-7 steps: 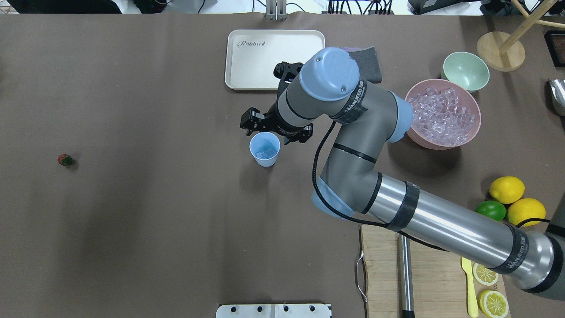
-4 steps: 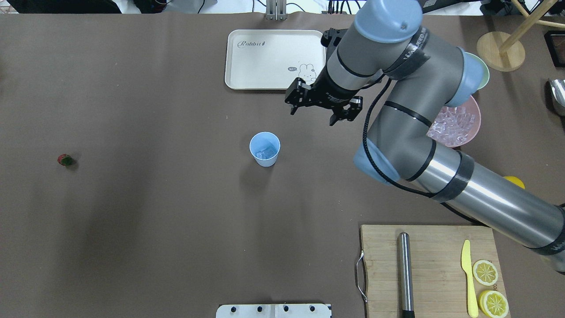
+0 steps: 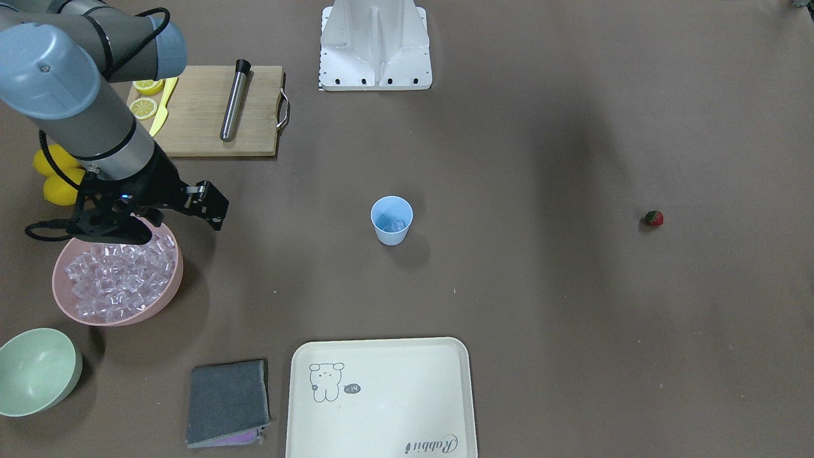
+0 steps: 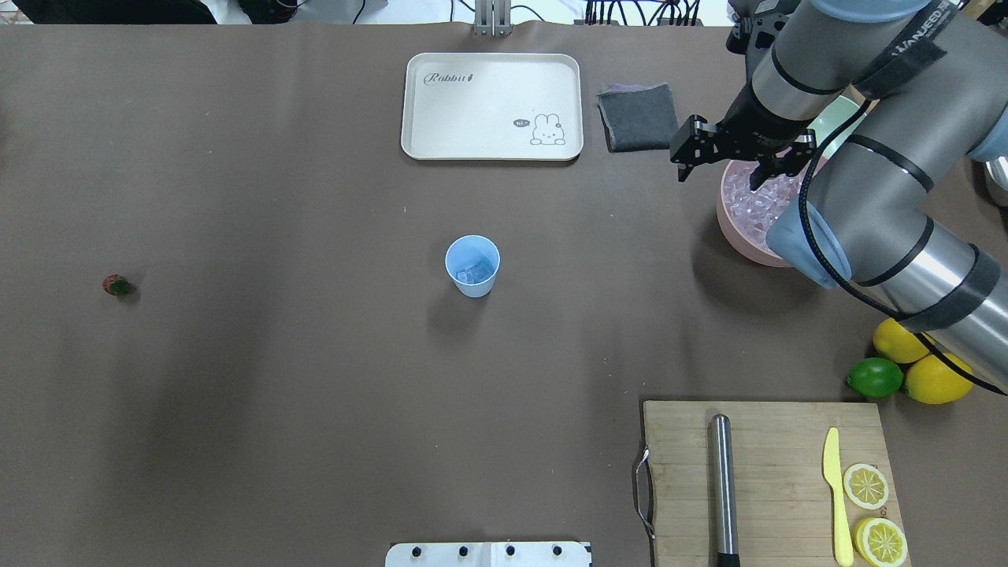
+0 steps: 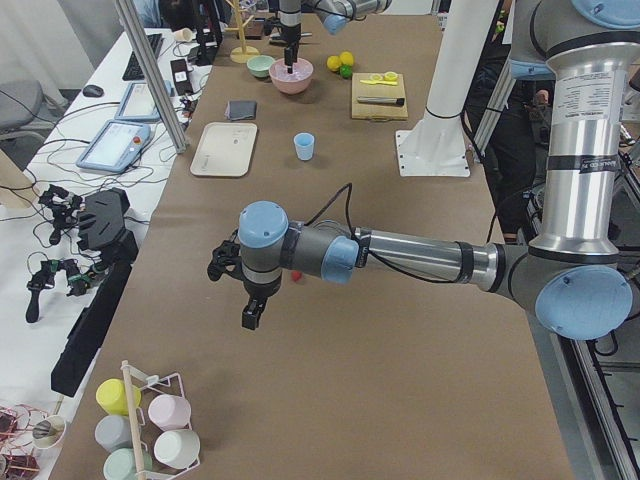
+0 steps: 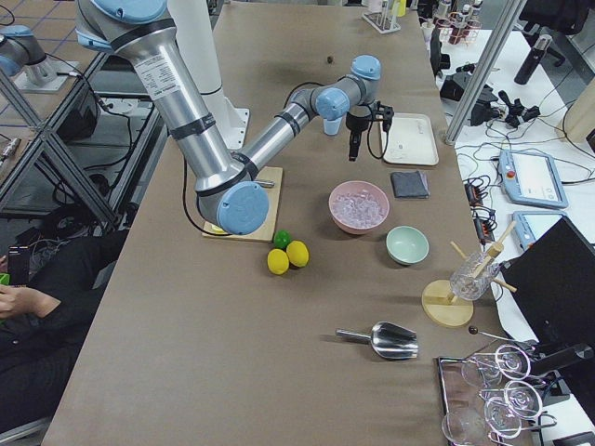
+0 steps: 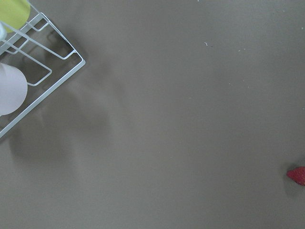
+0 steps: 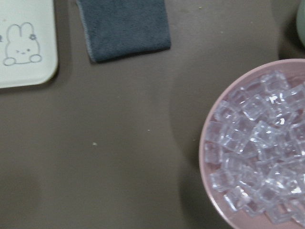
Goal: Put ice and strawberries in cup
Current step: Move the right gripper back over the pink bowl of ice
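Observation:
The light-blue cup (image 4: 472,266) stands mid-table with a few ice cubes (image 4: 472,273) in it; it also shows in the front view (image 3: 392,220). Many more ice cubes (image 3: 117,277) fill the pink bowl (image 3: 114,320). My right gripper (image 4: 720,169) is open and empty, over the bowl's edge nearest the cup. The right wrist view shows the ice (image 8: 257,152) at its right. The tiny red strawberry (image 4: 116,285) lies alone far to the left. My left gripper (image 5: 250,315) hangs near the strawberry (image 7: 298,175); I cannot tell whether it is open.
A cream tray (image 4: 492,106) and a grey cloth (image 4: 636,116) lie at the far edge. A pale green bowl (image 3: 35,369) is beside the pink bowl. A cutting board (image 4: 764,480), lemons and a lime (image 4: 874,376) sit near right. A wire cup rack (image 7: 28,71) stands at the left end.
My right arm has swung from beside the cup away to the right, to the pink bowl, its gripper open throughout. The cup and strawberry have not moved.

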Controlling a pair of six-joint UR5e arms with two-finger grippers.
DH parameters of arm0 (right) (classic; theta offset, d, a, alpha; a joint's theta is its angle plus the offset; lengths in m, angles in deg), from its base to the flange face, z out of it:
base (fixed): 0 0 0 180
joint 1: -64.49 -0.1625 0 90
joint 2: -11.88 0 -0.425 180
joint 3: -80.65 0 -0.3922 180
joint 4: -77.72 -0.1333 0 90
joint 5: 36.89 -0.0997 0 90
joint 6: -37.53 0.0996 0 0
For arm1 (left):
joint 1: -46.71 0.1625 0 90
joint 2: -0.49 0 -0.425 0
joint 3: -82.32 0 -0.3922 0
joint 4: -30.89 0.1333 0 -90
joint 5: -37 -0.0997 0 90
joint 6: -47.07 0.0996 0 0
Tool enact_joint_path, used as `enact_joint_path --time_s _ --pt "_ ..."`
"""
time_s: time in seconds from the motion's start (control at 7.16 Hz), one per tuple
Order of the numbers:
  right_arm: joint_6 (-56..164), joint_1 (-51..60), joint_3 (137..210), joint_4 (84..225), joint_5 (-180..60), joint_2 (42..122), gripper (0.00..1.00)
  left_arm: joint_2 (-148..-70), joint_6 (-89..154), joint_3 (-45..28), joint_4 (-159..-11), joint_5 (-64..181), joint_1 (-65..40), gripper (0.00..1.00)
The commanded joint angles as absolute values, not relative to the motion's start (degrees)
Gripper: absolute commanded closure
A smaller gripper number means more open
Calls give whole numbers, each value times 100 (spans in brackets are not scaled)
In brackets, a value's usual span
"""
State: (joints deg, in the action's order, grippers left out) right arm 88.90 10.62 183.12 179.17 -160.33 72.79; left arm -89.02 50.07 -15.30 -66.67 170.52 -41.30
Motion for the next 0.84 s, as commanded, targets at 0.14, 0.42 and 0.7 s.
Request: enact_joint_path --time_s 0.14,0.42,0.7 --pt "7682 912 18252 18724 -15651 7427 2 -8881 5023 -1541 -6667 17060 -4127 2" --pt "7734 921 17797 18007 -15651 7480 2 -8898 5023 -1541 -6667 17060 -4127 2" --pt "7682 886 17470 17530 -15651 7542 3 -8924 5015 -1541 -6667 17068 -4127 2"
